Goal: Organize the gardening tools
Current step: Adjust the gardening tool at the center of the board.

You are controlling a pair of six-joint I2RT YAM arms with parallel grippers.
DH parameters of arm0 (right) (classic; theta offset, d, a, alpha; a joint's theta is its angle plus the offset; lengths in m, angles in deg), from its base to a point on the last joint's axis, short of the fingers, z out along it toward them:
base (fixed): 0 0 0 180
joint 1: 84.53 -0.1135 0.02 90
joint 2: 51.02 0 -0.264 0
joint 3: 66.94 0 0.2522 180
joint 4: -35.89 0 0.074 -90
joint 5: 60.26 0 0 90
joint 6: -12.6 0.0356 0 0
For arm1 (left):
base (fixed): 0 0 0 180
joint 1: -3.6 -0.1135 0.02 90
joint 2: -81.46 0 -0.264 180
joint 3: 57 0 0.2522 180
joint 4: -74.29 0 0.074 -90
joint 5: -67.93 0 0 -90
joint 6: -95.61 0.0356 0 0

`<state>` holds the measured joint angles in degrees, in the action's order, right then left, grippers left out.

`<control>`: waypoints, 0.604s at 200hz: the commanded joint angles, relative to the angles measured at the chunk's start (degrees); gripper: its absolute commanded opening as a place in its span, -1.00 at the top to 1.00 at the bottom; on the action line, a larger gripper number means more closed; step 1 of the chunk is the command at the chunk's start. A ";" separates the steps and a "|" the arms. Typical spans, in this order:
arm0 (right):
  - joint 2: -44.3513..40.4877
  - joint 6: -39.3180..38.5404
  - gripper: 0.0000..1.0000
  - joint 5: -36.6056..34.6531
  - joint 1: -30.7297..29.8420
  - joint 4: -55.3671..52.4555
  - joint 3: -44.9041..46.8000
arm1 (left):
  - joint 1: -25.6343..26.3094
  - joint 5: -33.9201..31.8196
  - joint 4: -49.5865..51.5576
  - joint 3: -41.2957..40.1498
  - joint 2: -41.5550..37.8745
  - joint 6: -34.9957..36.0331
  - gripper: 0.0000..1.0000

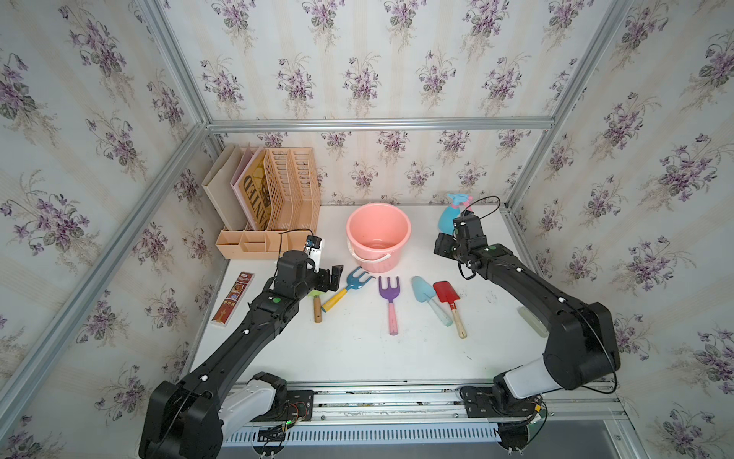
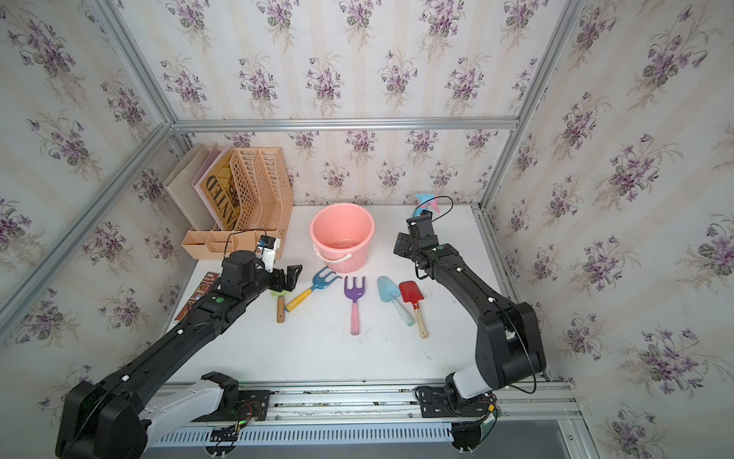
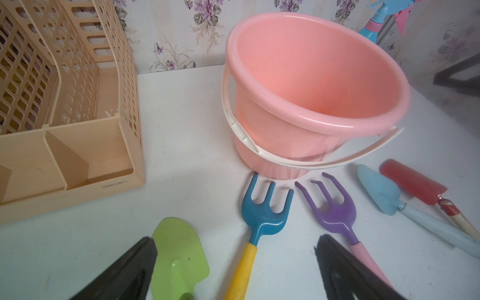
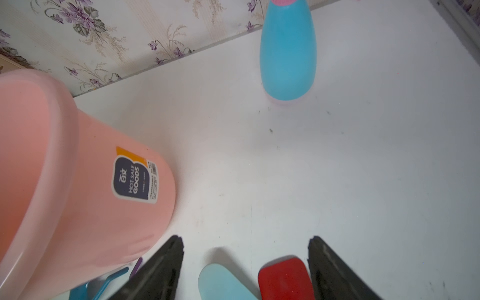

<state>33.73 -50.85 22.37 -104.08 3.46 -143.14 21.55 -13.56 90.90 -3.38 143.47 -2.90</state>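
Five small toy gardening tools (image 1: 390, 296) lie on the white worktop (image 1: 357, 349), none in the round pink plastic bucket (image 1: 377, 222); left gripper (image 3: 236, 239) and right gripper (image 4: 245, 241) fingers spread, empty.

Five tools lie in a row mid-surface, left to right: green shovel (image 1: 317, 310), blue/yellow fork (image 1: 346, 287), purple/pink fork (image 1: 390, 301), light-blue trowel (image 1: 426, 295), red shovel (image 1: 448, 298), heads toward the far edge, pink bucket (image 1: 398, 225) just behind. Left gripper (image 1: 331, 279) covers the green blade. Right gripper (image 1: 444, 245) is near the far right corner, in front of the upright spray bottle (image 1: 448, 217).
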 commanded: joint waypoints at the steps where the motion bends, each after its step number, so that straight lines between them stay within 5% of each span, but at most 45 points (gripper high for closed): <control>1: -3.41 4.05 -0.49 6.78 -0.28 -7.08 3.29 | -0.07 1.44 2.74 0.64 -0.17 -0.40 -0.99; 72: -10.01 6.85 -0.07 -0.45 -1.78 -16.42 11.33 | 1.08 8.15 3.04 1.10 2.52 -1.22 -0.99; 121: -11.79 11.24 0.20 1.52 -2.83 -13.86 19.29 | 1.90 9.57 1.36 1.66 4.22 -1.33 -0.99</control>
<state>22.84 -42.61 23.87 -106.18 -10.64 -126.22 23.13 -5.47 94.40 -2.38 147.10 -3.98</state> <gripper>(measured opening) 0.426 0.995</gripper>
